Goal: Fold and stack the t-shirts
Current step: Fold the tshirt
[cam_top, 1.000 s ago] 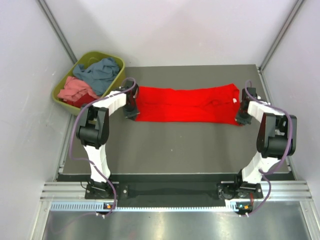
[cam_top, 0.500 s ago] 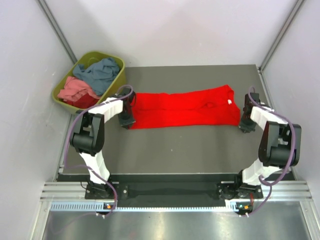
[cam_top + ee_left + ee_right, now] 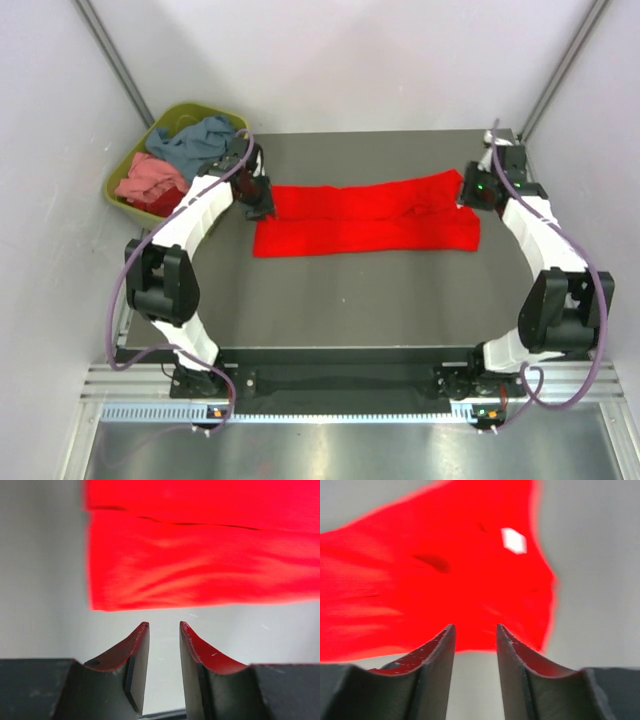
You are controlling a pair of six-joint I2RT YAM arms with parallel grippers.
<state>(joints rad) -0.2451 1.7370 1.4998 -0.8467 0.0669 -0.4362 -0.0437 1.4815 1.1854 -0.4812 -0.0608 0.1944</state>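
**Stock on the tabletop: one red t-shirt laid out, both claws empty**

1. Bright red t-shirt [image 3: 365,215]. You have it lying as a long band across the dark tabletop [image 3: 350,300], running left to right, folded lengthwise with one layer over another. Its left end is cut square. Its right end narrows towards the far side. The right wrist view shows a white neck label [image 3: 513,540] near that right end.

2. Left claw [image 3: 262,205]. It sits at the shirt's left end, by the far corner. In your left wrist view its fingers [image 3: 137,650] stand apart with nothing between them. The shirt's edge [image 3: 200,565] lies just beyond the tips.

3. Right claw [image 3: 470,190]. It sits at the shirt's right end, by the far corner. In your right wrist view the claw [image 3: 475,627] is parted and holds nothing, with red cloth [image 3: 435,580] below and ahead of the tips.

4. Olive-green tub [image 3: 112,190]. It stands off the tabletop's far left corner. It holds a slate blue-grey shirt [image 3: 200,140], a salmon pink shirt [image 3: 150,175] and a darker red one [image 3: 165,200], all crumpled.
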